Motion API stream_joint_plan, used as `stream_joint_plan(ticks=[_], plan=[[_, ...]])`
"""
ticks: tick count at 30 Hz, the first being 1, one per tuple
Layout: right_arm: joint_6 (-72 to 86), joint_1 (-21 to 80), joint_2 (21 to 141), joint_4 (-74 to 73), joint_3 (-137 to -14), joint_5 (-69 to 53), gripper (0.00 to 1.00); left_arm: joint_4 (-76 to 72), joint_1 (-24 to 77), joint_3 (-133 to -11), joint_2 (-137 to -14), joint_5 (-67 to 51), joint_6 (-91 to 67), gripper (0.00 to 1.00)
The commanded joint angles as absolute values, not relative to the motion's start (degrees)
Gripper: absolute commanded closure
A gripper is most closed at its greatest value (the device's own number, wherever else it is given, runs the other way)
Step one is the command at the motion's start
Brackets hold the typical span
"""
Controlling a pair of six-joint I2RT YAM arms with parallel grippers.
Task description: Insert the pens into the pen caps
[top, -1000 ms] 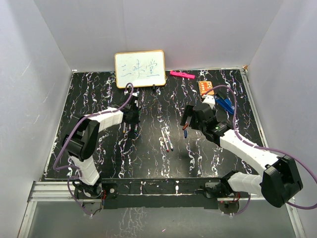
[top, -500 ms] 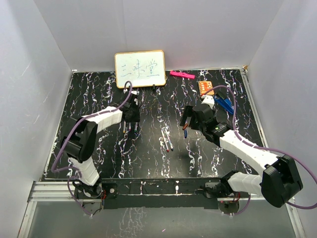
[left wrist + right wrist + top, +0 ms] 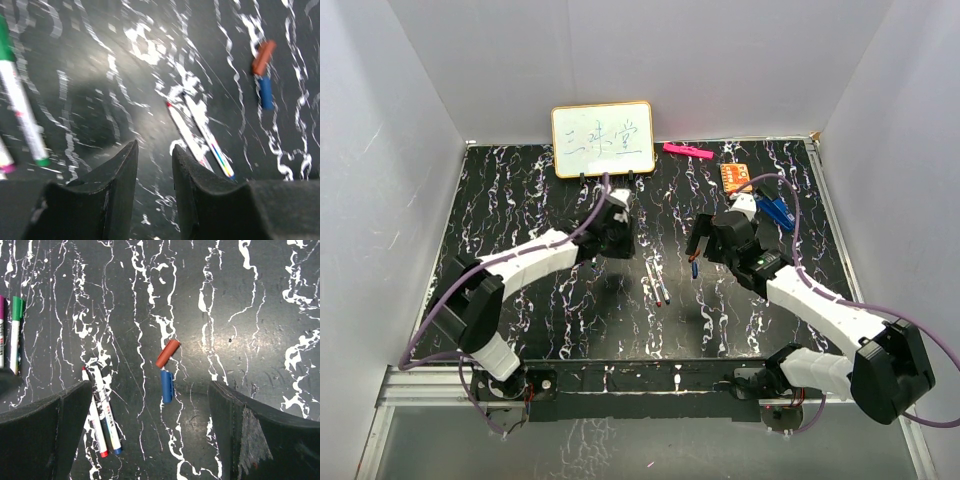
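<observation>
**Entry: two pens and two caps outstanding, with pickup hazards**

- Left gripper [image 3: 154, 150]: the fingers are parted by a narrow slot with nothing between them. It hangs over the table [image 3: 520, 200], just short of the uncapped pens [image 3: 197, 135].
- Right gripper [image 3: 150, 390]: the fingers are spread wide and empty, poised above the red cap [image 3: 167, 353] and the blue cap [image 3: 167, 386].
- Uncapped pens: one red and one blue, lying flat at mid-table, side by side and touching or nearly so.
- Caps: loose on the table to the right of the pens, lying almost end to end.
- Green-capped pen [image 3: 20, 105]: lies off to the left. We judge it finished.

Hazards, as we judge them:

1. The pens lie so close together that a closing grip may catch both, or pinch one and flick its neighbour away.
2. The barrels are round and could roll if nudged on the smooth table.
3. The left slot looks too narrow to drop over a barrel. Unless it widens, a descent would press on the pen instead.
4. The wide right jaws could sweep both caps together, or tip a short cap askew in the grip.
5. A tilted cap or an off-axis pen would jam at the mouth.
6. We also note the risk of pairing the wrong colour.
</observation>
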State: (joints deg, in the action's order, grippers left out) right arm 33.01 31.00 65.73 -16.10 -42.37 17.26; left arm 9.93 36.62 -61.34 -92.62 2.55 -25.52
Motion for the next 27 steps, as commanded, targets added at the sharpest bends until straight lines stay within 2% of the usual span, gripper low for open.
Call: stream_joint_plan(ticks=[1,16,27], plan=[[32.5,30.8,63.8,-15.1,-42.4,20.6,0.02,11.2,42.0,-59.8,-91.7,1.4,-29.2,0.67],[33.4,30.8,60.5,-15.1,-40.4,20.6,0.02,13.7,50.1,-63.5,-99.8,5.4,-31.4,0.65],[32.9,30.8,60.5,-13.9,-39.7,19.3,0.02,13.3,51.5,-65.5,-102.9,5.6,-31.7,0.64]])
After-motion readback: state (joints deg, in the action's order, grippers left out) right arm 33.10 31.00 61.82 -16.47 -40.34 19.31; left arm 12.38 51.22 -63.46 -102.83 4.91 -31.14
